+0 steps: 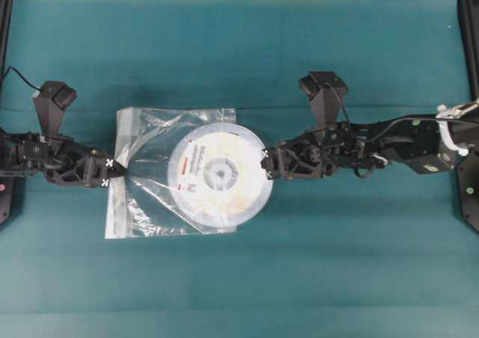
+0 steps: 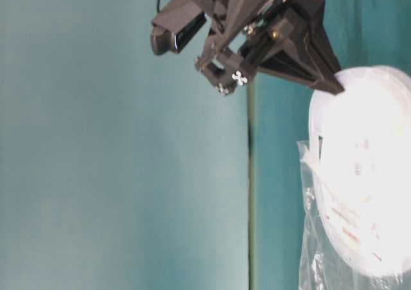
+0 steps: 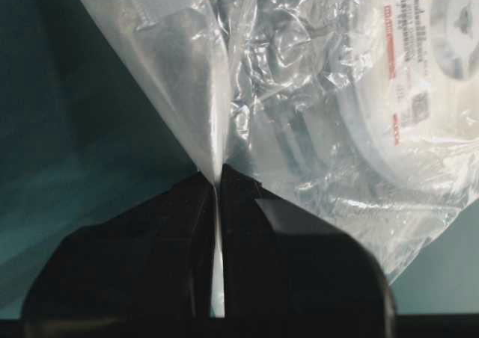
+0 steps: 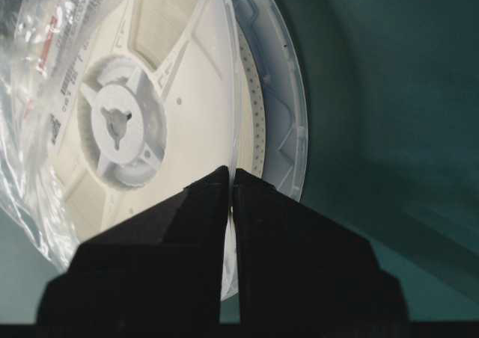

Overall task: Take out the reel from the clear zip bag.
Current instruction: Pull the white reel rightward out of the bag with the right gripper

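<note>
the left gripper [image 1: 120, 173] is pinched tight on the zip-strip edge of the clear zip bag [image 1: 150, 203], the right gripper [image 1: 267, 164] clamped on the rim of the reel [image 1: 221, 175], which pokes rightward halfway out, its spoked hub [image 4: 120, 125] clear only from the right wrist.

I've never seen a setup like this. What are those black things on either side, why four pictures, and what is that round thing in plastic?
They are two robot arms, each ending in a two-fingered gripper. One picture looks down from overhead, one from table level, and two come from cameras on the wrists. On the teal table lies a clear zip bag with a reel of tape partly sticking out of it. The left gripper is shut on the bag's edge; the right gripper is shut on the reel's rim, ready to pull them apart.
</note>
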Available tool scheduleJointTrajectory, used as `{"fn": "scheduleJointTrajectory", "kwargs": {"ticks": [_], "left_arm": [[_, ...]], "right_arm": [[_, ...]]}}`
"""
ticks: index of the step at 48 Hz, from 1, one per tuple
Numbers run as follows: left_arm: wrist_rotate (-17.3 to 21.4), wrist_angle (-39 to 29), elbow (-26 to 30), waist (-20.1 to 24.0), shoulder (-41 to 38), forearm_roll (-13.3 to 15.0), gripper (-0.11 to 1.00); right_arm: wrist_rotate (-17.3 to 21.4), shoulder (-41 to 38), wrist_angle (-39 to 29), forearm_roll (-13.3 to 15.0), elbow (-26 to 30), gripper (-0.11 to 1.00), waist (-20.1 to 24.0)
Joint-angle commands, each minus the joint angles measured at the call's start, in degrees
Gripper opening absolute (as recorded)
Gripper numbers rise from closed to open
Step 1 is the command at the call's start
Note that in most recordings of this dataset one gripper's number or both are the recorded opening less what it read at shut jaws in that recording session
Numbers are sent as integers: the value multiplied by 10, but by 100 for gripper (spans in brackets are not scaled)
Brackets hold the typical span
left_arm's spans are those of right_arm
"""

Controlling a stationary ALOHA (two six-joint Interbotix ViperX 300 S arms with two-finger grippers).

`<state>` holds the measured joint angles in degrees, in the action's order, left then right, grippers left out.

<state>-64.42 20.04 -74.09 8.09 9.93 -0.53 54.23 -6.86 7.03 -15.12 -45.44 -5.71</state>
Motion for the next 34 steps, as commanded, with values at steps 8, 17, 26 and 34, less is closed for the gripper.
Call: {"fn": "scheduleJointTrajectory", "kwargs": {"ticks": [8,17,26,34], "left_arm": [[1,2,7,1,2,-1,1],[1,3,6,1,2,-1,1],[1,2,7,1,2,-1,1],[2,2,6,1,2,-1,1]], "right_arm": [[4,32,6,-2,-23,5,-4],[5,47,6,-2,-43,5,-8],[5,59,4,-2,-55,5,-8],[5,72,2,-3,-69,5,-11]]}}
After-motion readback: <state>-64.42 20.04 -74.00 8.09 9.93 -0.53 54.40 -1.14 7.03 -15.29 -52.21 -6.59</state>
